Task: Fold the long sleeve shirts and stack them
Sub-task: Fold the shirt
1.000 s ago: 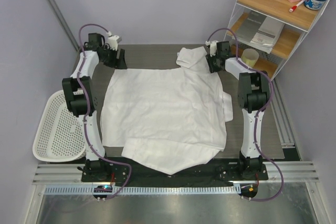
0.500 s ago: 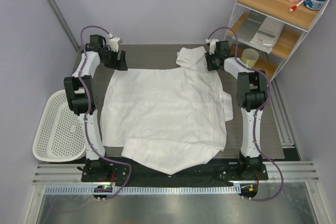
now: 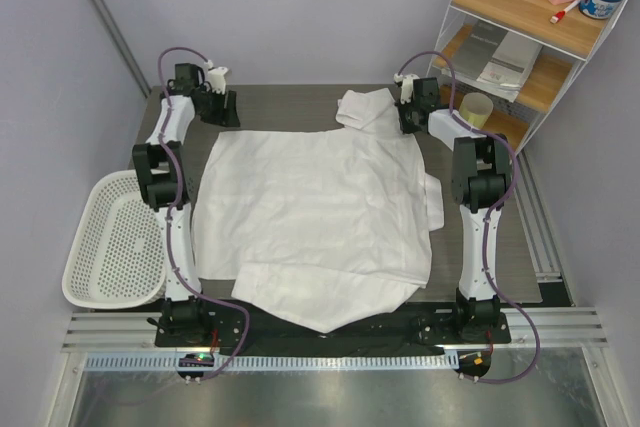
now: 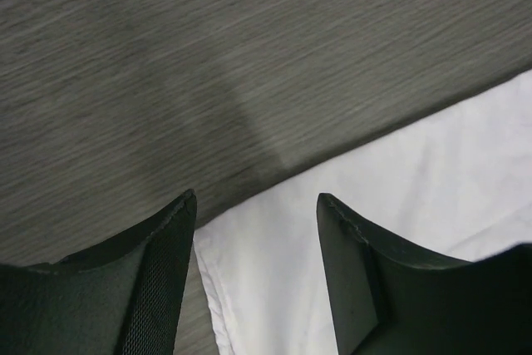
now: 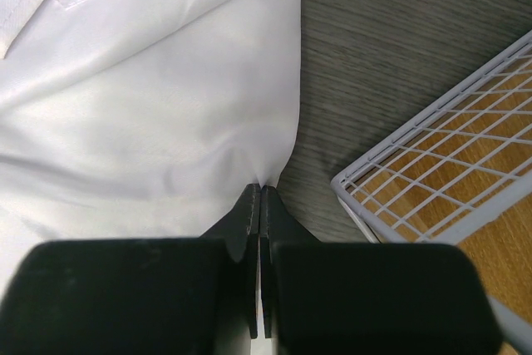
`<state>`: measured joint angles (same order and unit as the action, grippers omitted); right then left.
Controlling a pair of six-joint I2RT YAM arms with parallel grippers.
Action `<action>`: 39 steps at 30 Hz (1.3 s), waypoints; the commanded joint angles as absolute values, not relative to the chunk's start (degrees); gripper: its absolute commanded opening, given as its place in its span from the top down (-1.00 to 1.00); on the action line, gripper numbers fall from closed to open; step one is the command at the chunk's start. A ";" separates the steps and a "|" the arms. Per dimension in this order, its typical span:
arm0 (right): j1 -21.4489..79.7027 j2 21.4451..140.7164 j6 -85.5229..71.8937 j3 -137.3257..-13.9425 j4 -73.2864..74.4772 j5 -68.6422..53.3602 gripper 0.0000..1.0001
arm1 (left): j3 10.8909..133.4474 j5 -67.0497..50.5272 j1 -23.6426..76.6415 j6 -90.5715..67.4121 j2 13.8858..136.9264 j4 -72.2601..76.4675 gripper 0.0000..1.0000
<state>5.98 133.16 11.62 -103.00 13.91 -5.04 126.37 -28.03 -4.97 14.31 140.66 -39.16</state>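
**Shirt spread flat, folding barely under way**

One long sleeve shirt (image 3: pixel 315 217) lies spread across the middle of the desk (image 3: pixel 290 97), mostly flat. A bunched lump of its cloth sits at the upper right, and its lower edge hangs a little over the near side of the desk. Some cloth looks laid across the lower part, maybe a sleeve turned in, though I can't say for sure.

The right claw (image 3: pixel 408 117) is at the shirt's upper right corner. In the wrist view its fingers are pressed together, with the cloth's edge puckered between the tips (image 5: pixel 261 193), so I'd say it has hold of the shirt. The wire shelf rack (image 5: pixel 432 164) stands just beside it.

The left claw (image 3: pixel 222 107) is at the upper left corner, jaws apart. The wrist view shows the shirt's corner (image 4: pixel 274 272) lying between the two fingers, not pinched.

As I judge it, the task is near its start. Both far corners are being taken, one gripped and one not yet. No proper fold is made and I see no stack anywhere. The white basket (image 3: pixel 110 242) sits at the left.
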 commanded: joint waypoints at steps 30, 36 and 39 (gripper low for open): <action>6.15 130.08 11.87 -106.52 13.97 -5.27 0.98 | 140.10 -19.86 -4.57 26.45 149.24 -52.73 0.15; 6.15 130.08 12.39 -106.79 14.41 -5.71 0.98 | 138.17 -19.25 -4.04 28.91 148.98 -52.12 0.43; 6.24 129.90 12.66 -106.96 14.59 -6.15 0.98 | 136.68 -20.47 -4.13 29.44 147.84 -50.01 0.67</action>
<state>6.00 133.12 11.92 -104.53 15.42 -5.50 138.04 -19.59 -4.32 27.14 148.77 -51.81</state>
